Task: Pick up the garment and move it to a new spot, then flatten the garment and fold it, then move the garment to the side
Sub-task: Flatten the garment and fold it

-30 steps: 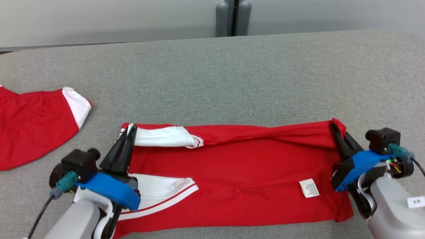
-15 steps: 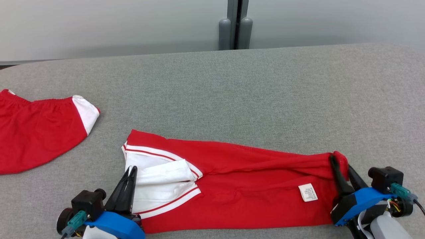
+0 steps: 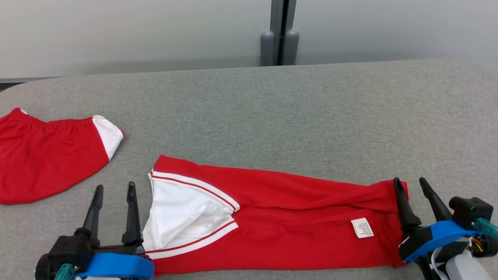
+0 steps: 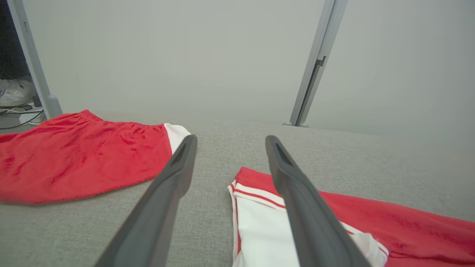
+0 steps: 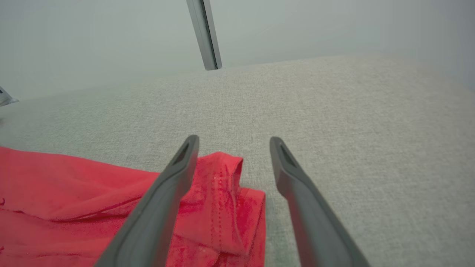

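So, the grey tabletop (image 3: 311, 109) carries the garment (image 3: 291, 217) along its near edge, a long red band doubled lengthwise, with its white-trimmed end to my left. A second garment (image 3: 46, 155) lies well apart at far left. My left tool (image 3: 113, 186) stands open and empty just beside the trimmed end. My right tool (image 3: 409, 180) is open too, gripping nothing, its fingers straddling the right-hand corner. A label (image 3: 362, 227) faces up near that end. I judge the first fold done; folding it shorter and shifting it aside remain.

The garment (image 3: 295, 217) is red with white, red-striped trim; the table (image 3: 272, 109) is grey.
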Robot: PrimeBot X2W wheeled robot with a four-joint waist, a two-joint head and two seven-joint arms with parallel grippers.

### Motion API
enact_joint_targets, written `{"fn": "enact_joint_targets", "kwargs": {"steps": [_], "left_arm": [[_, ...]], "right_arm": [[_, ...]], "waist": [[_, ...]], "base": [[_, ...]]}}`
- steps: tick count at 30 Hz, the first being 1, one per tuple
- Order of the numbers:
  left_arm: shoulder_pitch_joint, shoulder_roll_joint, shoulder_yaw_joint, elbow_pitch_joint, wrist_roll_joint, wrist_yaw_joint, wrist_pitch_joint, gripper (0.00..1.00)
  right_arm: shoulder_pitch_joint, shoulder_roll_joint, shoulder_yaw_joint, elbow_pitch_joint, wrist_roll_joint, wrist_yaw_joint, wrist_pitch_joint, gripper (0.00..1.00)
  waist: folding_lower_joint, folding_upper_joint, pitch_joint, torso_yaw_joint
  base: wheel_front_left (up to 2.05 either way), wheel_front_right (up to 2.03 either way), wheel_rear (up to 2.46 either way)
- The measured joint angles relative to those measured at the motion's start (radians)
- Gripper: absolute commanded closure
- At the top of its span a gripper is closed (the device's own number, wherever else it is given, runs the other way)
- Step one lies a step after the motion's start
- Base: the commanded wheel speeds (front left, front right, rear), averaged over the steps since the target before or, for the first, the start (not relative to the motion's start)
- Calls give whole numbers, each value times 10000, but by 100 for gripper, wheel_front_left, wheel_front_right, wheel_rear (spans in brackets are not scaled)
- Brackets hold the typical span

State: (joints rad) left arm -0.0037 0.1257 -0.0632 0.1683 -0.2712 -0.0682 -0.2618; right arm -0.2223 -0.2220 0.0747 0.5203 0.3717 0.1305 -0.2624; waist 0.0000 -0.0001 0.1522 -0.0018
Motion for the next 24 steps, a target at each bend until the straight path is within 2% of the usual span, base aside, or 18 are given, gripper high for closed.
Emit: {"fn": "enact_joint_targets", "kwargs": {"steps": [4, 9, 18, 19, 20, 21, 22, 24], "left_arm": [[221, -422, 796, -491, 740, -29, 0, 0], [400, -665, 1371, -740, 1327, -21, 0, 0], [510, -736, 1672, -662, 1743, 153, 0, 0], [534, -738, 1651, -639, 1749, 186, 0, 0], [561, -744, 1632, -623, 1756, 238, 0, 0], [592, -742, 1620, -598, 1785, 261, 0, 0], [607, -744, 1597, -560, 1866, 314, 0, 0], [631, -746, 1595, -533, 1927, 359, 0, 0]], "right_arm": [[-190, 50, 38, 986, 65, 0, 0, 0], [-327, 245, 234, 2178, 357, 0, 2, 0], [-684, 462, 782, 3185, 892, -2, -73, 0], [-714, 489, 853, 3225, 999, -2, -75, 2], [-727, 516, 930, 3241, 1101, -10, -75, 46], [-726, 545, 997, 3237, 1202, -12, -73, 80], [-725, 566, 1058, 3227, 1323, -12, -75, 100], [-715, 569, 1135, 3168, 1488, -2, -61, 100]], "waist": [[0, 0, -12, 114], [0, 1, -9, 204], [0, 1, 28, 109], [0, 1, 17, 103], [0, 0, 3, 91], [0, 1, -15, 84], [0, 1, -35, 80], [0, 1, -67, 61]], "base": [[0, 0, 0], [0, 0, 0], [0, 0, 0], [0, 0, 0], [0, 0, 0], [0, 0, 0], [0, 0, 0], [0, 0, 0]]}}
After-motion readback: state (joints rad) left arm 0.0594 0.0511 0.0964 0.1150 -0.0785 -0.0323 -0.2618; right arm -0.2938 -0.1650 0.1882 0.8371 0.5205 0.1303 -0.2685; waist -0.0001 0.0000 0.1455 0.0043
